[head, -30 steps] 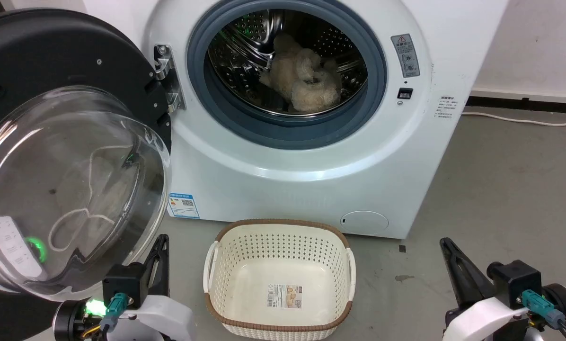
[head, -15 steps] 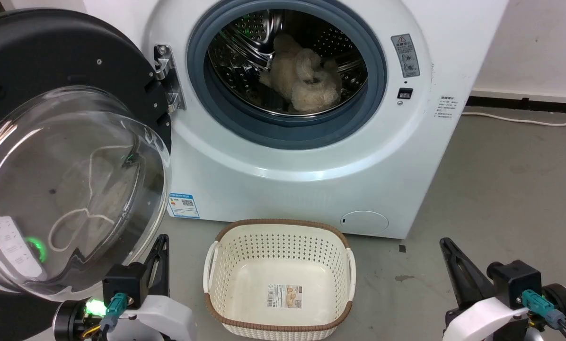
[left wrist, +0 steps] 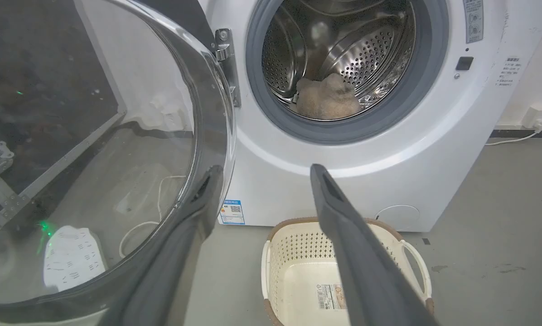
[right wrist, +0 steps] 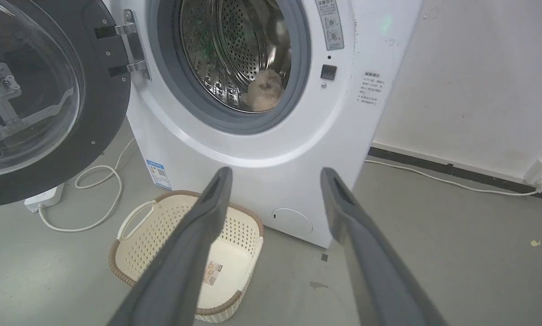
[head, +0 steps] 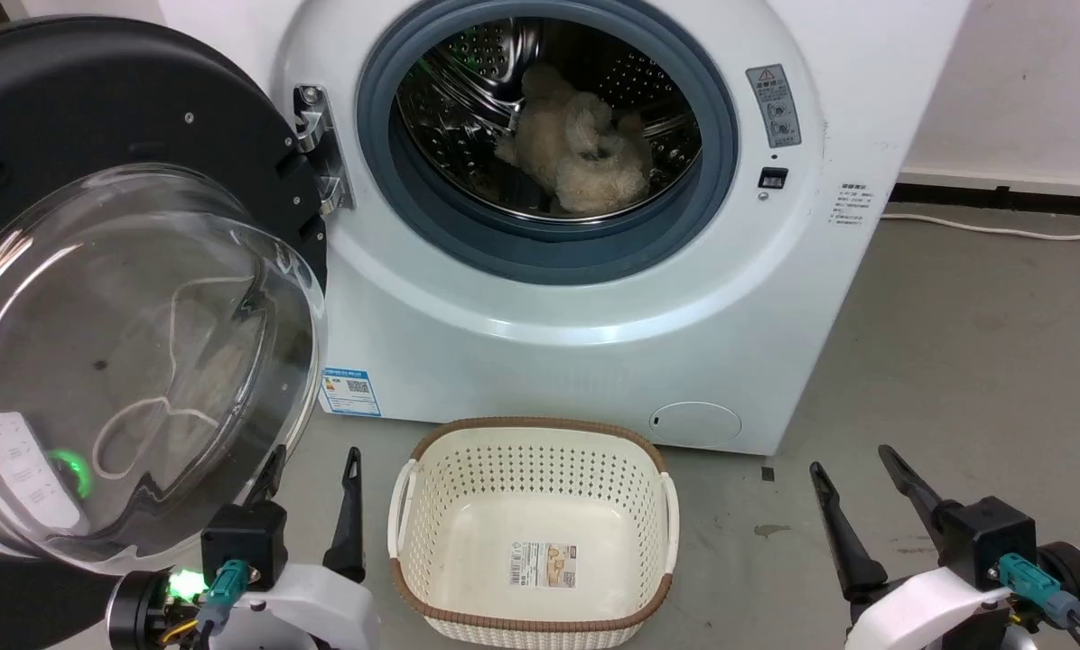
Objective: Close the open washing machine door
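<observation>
One washing machine, one washing machine door open at upper left, one basket; left hand and right hand, earlier closed, now spread open.

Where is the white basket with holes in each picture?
Head view: laundry basket at bottom middle.
Left wrist view: bottom edge, right of middle.
Right wrist view: bottom, left of middle.
Shared landmark: the blue label sticker, just up-left of it.
</observation>
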Controlling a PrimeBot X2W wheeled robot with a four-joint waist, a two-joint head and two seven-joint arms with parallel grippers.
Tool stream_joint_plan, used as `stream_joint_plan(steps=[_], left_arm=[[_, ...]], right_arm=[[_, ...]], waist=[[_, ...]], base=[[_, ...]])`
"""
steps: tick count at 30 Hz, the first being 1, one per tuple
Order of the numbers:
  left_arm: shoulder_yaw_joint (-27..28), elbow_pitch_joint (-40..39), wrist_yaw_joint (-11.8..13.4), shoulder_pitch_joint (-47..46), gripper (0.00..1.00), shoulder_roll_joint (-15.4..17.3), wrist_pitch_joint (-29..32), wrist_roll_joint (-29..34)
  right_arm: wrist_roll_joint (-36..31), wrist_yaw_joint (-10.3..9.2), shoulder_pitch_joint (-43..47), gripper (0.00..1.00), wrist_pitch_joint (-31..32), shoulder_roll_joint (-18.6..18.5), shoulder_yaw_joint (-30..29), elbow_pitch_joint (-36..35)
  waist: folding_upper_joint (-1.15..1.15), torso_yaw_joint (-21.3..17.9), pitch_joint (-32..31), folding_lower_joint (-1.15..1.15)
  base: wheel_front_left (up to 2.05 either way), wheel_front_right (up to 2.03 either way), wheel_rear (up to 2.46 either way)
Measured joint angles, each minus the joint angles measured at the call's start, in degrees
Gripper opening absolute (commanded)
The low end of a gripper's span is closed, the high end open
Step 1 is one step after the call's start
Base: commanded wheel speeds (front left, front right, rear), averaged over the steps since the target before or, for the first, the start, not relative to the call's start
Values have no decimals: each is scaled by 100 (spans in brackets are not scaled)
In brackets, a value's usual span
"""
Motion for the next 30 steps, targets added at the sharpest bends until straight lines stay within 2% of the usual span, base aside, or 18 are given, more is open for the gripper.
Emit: stream_joint_plan(steps=[9, 20, 30], left_arm=[[-126, -5, 8, 0, 100, 25, -142, 7], [-257, -31, 62, 10, 100, 143, -287, 14], [-269, -279, 338, 158, 100, 180, -436, 14]], right_arm=[[41, 0, 12, 100, -149, -2, 7, 12], [42, 0, 55, 100, -291, -2, 115, 56], [205, 0, -115, 100, -420, -123, 582, 279]], waist=[[0, 170, -28, 0], [0, 608, -83, 0], [0, 980, -15, 0]], base=[[0, 0, 0], [0, 0, 0], [-10, -10, -10]])
